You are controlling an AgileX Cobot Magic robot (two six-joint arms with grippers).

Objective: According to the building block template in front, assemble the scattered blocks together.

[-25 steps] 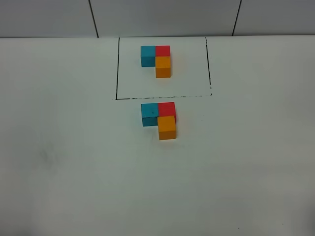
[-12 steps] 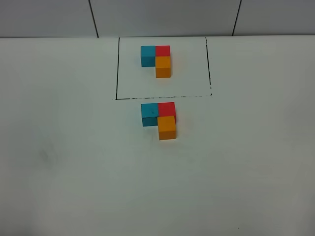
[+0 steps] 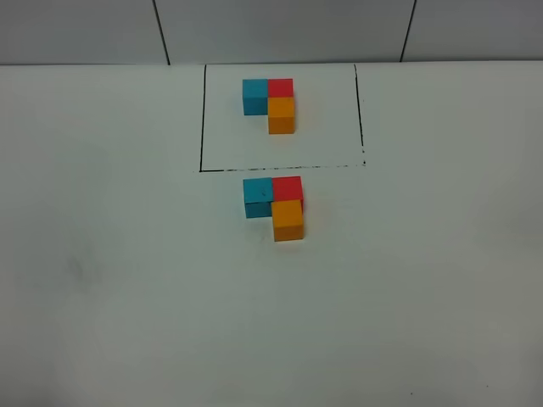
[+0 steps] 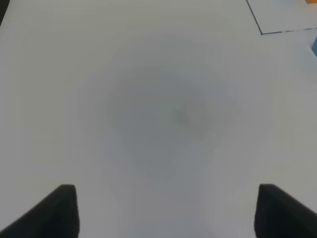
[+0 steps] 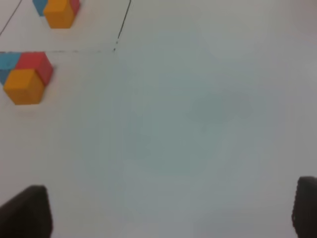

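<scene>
Looking at the table (image 3: pixel 102 254), you find the loose blocks already joined just outside the near line of the frame (image 3: pixel 201 119): blue (image 3: pixel 257 194) beside red (image 3: pixel 288 187), orange (image 3: pixel 288 220) in front of red. The template (image 3: pixel 270 103) inside the frame shows the same L, so by my reading the build matches and little is left to do.

Neither arm appears in the high view. The left gripper (image 4: pixel 166 210) has its fingers spread partway over bare table and holds nothing; the right gripper (image 5: pixel 171 210) stands wide, also with nothing in it.

What any further move turns on is this: from the right fingers the blocks lie ahead and off to the side nearer the frame, with red (image 5: pixel 34 63) and orange (image 5: pixel 22 85) in plain sight. The left camera catches only slivers of blue (image 4: pixel 314 47) and orange at its edge. So the right arm looks better placed, though I cannot tell which is truly nearer. One arm of the L runs blue to red, parallel to the frame's near line.
</scene>
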